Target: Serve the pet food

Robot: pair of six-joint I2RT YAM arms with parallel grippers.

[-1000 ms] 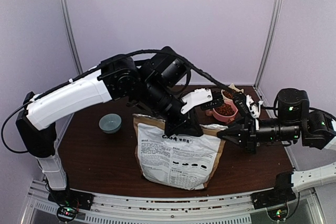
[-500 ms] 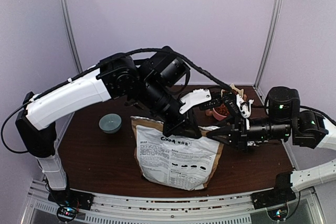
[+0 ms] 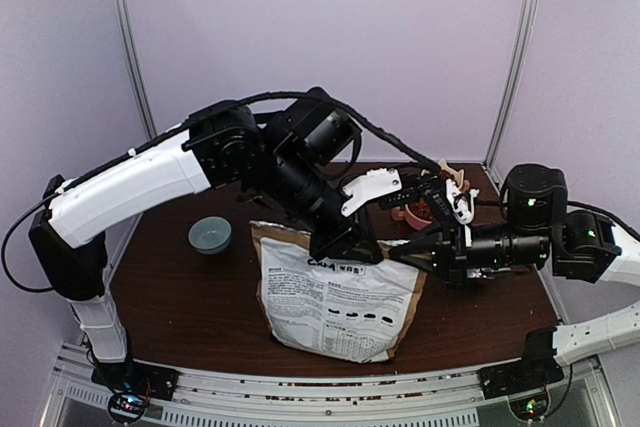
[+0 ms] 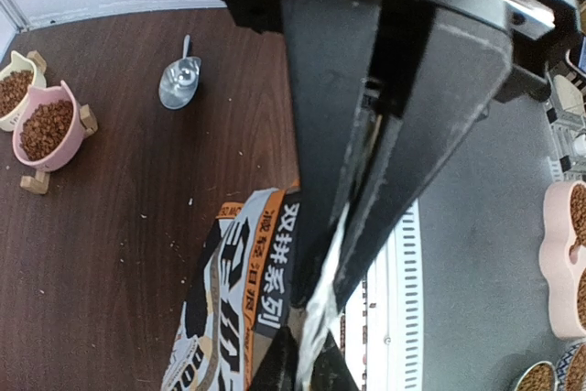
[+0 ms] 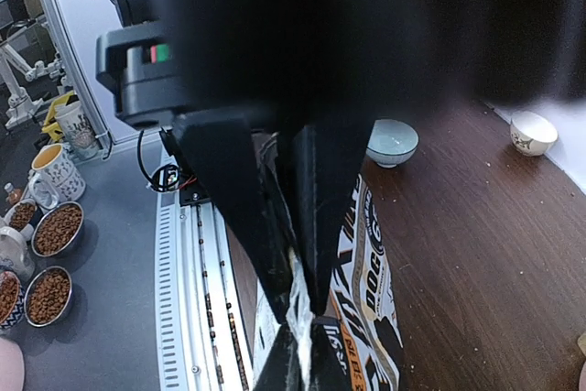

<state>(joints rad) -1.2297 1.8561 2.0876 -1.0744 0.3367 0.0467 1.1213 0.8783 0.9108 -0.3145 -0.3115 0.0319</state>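
Sliding in from 3 o'clock, the right arm [image 3: 540,237] now meets the bag [image 3: 340,302], upright at table [image 3: 170,297] centre; left gripper [image 4: 328,286] is slightly open at its top edge; right gripper [image 5: 295,304] clamps tight on its right corner; pet food [image 4: 44,130] fills a pink bowl [image 4: 75,139] at 1 o'clock.

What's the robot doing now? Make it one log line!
left pincer: slightly open at brown kraft paper bag top | right pincer: shut on bag top | bag: upright

This looks like a robot test lab. Plain pale walls [image 3: 400,37] with metal poles [image 3: 515,57] box in a dark brown bench [image 3: 170,297]. Two robot arms [image 3: 130,187] are bolted to a metal rail [image 3: 300,387].
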